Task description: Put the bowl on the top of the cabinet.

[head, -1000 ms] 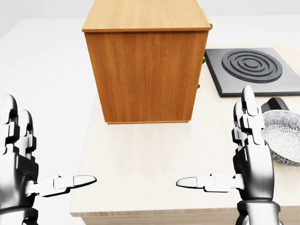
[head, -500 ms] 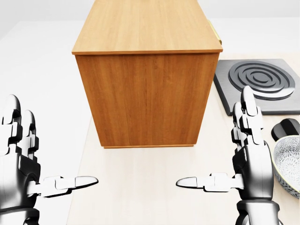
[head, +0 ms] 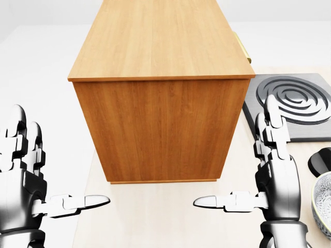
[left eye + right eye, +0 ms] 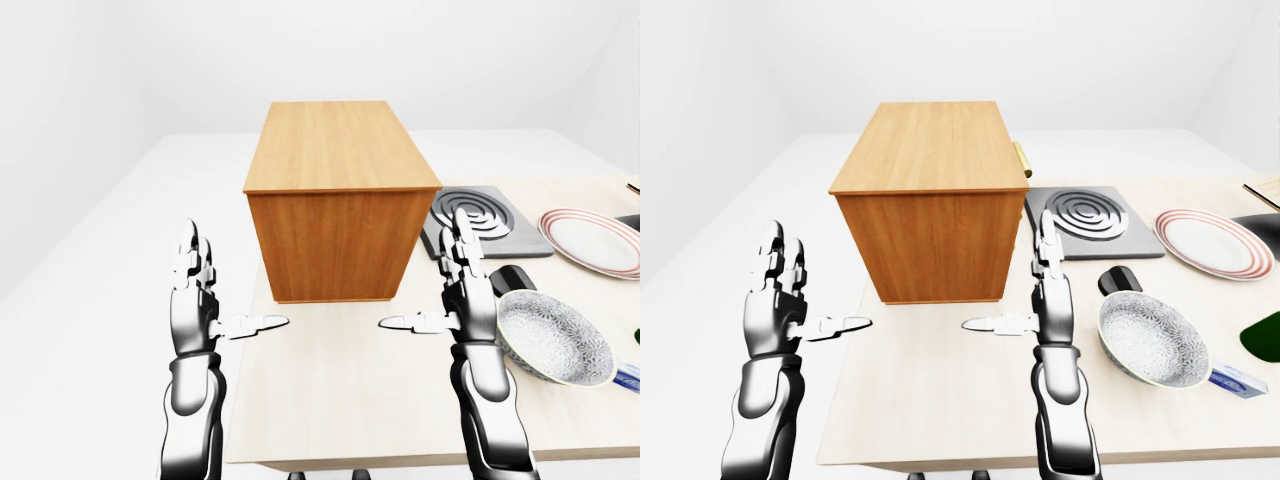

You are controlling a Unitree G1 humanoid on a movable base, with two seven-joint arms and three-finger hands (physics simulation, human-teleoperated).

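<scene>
Closer now, the cabinet is filling my head view as the base is rolling in. Both hands are hanging spread and empty; the bowl is sitting right of the cabinet, just beside my right hand, far from my left hand.

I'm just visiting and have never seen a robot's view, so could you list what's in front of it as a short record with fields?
Cabinet: wooden box cabinet, upright on pale wooden table
Bowl: patterned grey bowl, on table, right of right hand
Left hand: open, empty
Right hand: open, empty, beside bowl
Also there: black ringed burner plate, red-rimmed plate
Cabinet top: bare
</scene>
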